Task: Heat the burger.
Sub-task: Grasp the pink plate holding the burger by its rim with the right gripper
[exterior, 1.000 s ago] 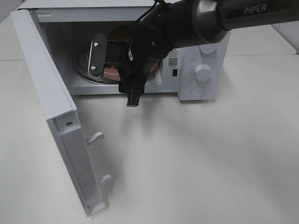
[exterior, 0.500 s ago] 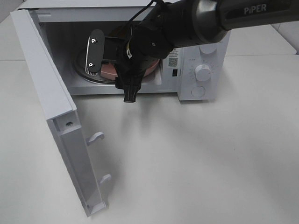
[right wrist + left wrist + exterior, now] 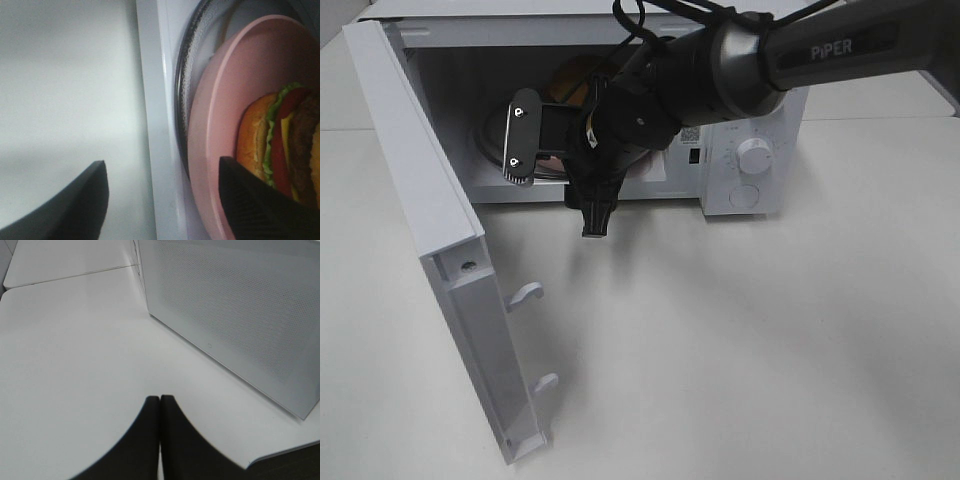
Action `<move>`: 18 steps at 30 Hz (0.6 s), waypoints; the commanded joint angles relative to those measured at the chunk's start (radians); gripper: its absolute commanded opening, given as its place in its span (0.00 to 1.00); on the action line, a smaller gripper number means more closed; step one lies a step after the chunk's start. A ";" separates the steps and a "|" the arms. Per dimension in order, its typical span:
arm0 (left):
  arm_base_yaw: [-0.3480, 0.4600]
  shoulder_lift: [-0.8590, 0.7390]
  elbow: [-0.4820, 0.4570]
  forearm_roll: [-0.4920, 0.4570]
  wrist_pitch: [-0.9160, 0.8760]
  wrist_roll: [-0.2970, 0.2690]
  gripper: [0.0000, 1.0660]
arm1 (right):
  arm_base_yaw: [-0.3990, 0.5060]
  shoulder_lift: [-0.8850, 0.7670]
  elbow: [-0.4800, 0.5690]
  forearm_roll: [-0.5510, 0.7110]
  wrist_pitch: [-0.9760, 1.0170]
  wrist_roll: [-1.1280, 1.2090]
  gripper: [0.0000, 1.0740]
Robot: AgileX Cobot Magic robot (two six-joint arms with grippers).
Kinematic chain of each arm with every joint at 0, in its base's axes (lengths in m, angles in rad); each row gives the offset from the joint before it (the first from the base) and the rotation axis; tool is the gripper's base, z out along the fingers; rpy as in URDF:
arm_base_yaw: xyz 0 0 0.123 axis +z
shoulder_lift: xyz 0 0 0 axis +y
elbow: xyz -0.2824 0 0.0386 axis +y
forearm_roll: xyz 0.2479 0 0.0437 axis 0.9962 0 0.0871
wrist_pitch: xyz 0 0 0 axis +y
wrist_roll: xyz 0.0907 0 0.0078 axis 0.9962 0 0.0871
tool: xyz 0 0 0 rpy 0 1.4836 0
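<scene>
The burger (image 3: 280, 145) lies on its pink plate (image 3: 215, 115) on the glass turntable (image 3: 184, 85) inside the open microwave (image 3: 752, 110). In the high view only a brown sliver of the burger (image 3: 570, 80) shows behind the arm. My right gripper (image 3: 556, 176) is open at the microwave's mouth and holds nothing. In the right wrist view, the right gripper (image 3: 165, 200) has one finger over the plate and the other outside over the table. My left gripper (image 3: 160, 440) is shut and empty, well above the table beside the microwave's perforated side wall (image 3: 240, 305).
The microwave door (image 3: 430, 230) stands swung open to the left, its latch hooks (image 3: 525, 293) sticking out over the table. The dials (image 3: 753, 155) sit on the right of the front. The right arm (image 3: 800, 55) crosses in front of the cavity.
The right gripper has shifted slightly left and toward the front of the cavity, its jaws staying equally wide. Plate and burger have stayed on the turntable.
</scene>
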 commanded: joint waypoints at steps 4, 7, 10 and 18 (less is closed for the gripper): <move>0.002 -0.020 0.003 -0.002 -0.014 -0.003 0.00 | -0.011 0.029 -0.009 -0.023 -0.021 0.020 0.58; 0.002 -0.020 0.003 -0.002 -0.014 -0.003 0.00 | -0.026 0.041 -0.011 -0.029 -0.018 0.032 0.58; 0.002 -0.020 0.003 -0.002 -0.014 -0.003 0.00 | -0.035 0.042 -0.011 -0.033 -0.021 0.034 0.58; 0.002 -0.020 0.003 -0.002 -0.014 -0.003 0.00 | -0.057 0.042 -0.011 -0.050 -0.033 0.035 0.58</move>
